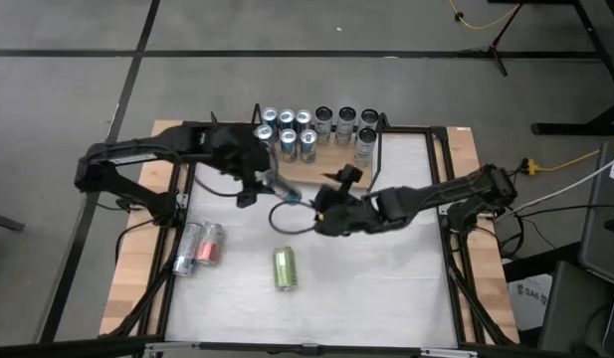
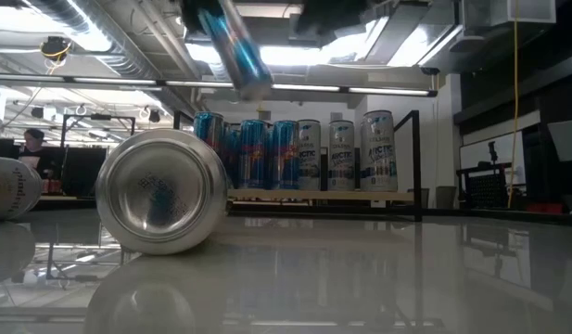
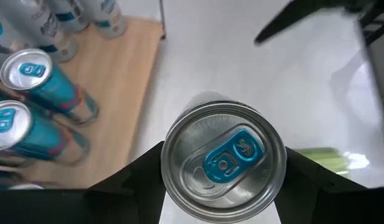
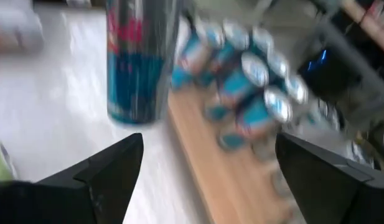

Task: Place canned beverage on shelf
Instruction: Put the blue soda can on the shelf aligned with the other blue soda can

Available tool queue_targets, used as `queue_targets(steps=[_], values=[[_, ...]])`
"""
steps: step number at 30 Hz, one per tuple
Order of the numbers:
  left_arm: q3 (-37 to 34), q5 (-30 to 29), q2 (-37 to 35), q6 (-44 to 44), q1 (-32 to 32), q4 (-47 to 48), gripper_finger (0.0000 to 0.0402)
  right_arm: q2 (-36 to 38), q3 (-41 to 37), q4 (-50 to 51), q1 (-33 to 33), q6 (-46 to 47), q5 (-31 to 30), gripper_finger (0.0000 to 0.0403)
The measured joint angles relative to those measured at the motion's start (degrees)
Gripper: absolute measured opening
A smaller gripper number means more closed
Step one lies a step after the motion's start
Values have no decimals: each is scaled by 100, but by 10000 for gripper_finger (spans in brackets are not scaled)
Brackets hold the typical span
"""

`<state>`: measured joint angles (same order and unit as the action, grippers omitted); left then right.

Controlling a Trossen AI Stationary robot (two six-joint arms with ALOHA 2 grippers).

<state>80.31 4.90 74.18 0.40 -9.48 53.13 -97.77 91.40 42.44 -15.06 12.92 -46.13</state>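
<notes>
A blue and silver beverage can (image 3: 223, 155) hangs above the table in front of the shelf, with my left gripper (image 1: 264, 184) shut on it. The low view shows the can (image 2: 235, 46) tilted and well clear of the table. The shelf (image 1: 321, 167), a light wooden board with black wire end frames, stands at the table's far edge and carries several upright cans (image 1: 287, 134). My right gripper (image 4: 207, 168) is open just right of the held can (image 4: 139, 62), with nothing between its fingers. My left gripper pinches the can's side wall near its top end (image 3: 173, 168) between its two fingers (image 3: 139, 183), one on each side. The fingers slant down from the table's left. The can is lifted clear and tilted, its tab end toward the wrist camera.
A green can (image 1: 286, 268) lies on its side at the table's middle front, its end facing the low camera (image 2: 160, 190). Two more cans (image 1: 199, 249) lie at the front left. White tabletop lies bare to the right of the green can.
</notes>
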Motion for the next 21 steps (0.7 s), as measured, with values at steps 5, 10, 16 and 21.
queue_targets(steps=[5,10,16,21], values=[[0,-6,610,631,-468,-19,214,116,0,982,302,295,408,356],[0,-6,1235,1086,-895,-63,214,113,0,1539,548,41,828,356],[393,-38,1883,1554,-1219,-31,214,195,-3,2119,855,-122,1339,356],[1013,-513,2251,2031,-1350,335,214,390,-5,2339,1050,-325,1419,356]])
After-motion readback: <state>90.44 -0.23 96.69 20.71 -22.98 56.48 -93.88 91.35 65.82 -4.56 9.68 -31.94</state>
